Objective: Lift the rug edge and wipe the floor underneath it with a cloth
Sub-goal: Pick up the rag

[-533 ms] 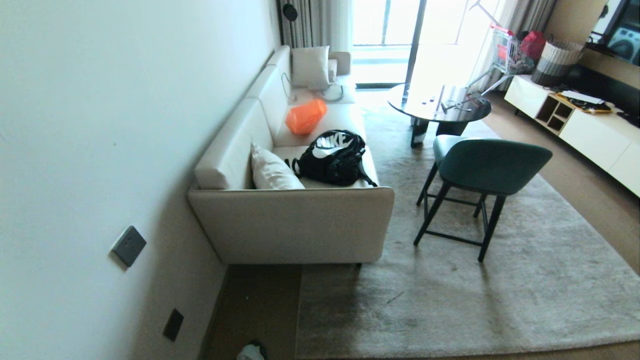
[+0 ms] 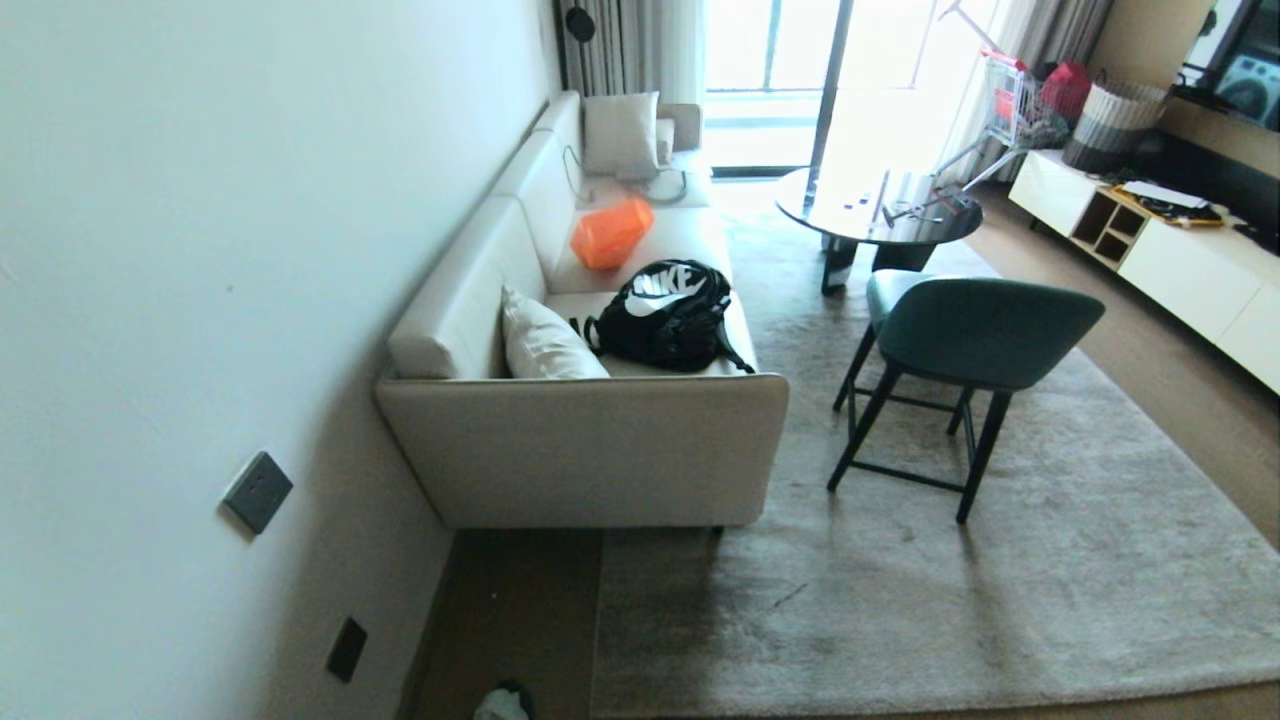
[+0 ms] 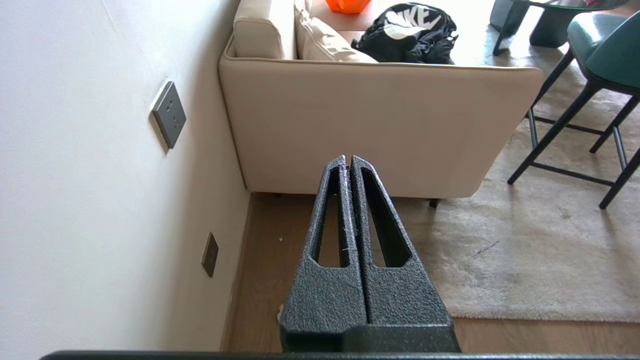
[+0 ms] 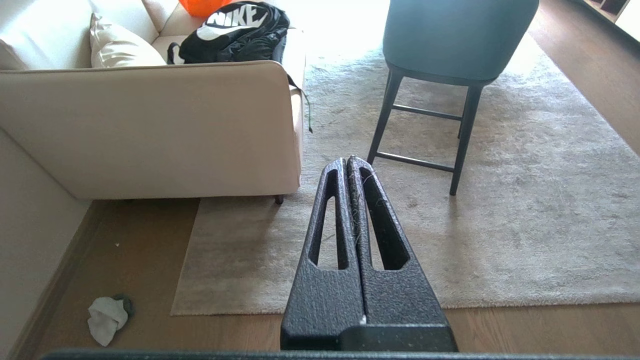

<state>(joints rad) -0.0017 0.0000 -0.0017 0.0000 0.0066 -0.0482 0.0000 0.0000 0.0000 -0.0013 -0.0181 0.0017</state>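
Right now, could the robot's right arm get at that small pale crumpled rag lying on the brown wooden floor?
Probably yes: the rag lies alone on bare wooden floor beside the rug corner, nothing covering it. The shut right gripper must open and come down first.

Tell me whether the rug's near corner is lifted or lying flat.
Flat. In the right wrist view the rug edge and its corner lie on the floor, no backing showing; the cloth lies crumpled beside it.

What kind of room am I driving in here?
Most likely a home living room: a cream sofa along the wall, a large grey rug on the wooden floor, and a round coffee table.
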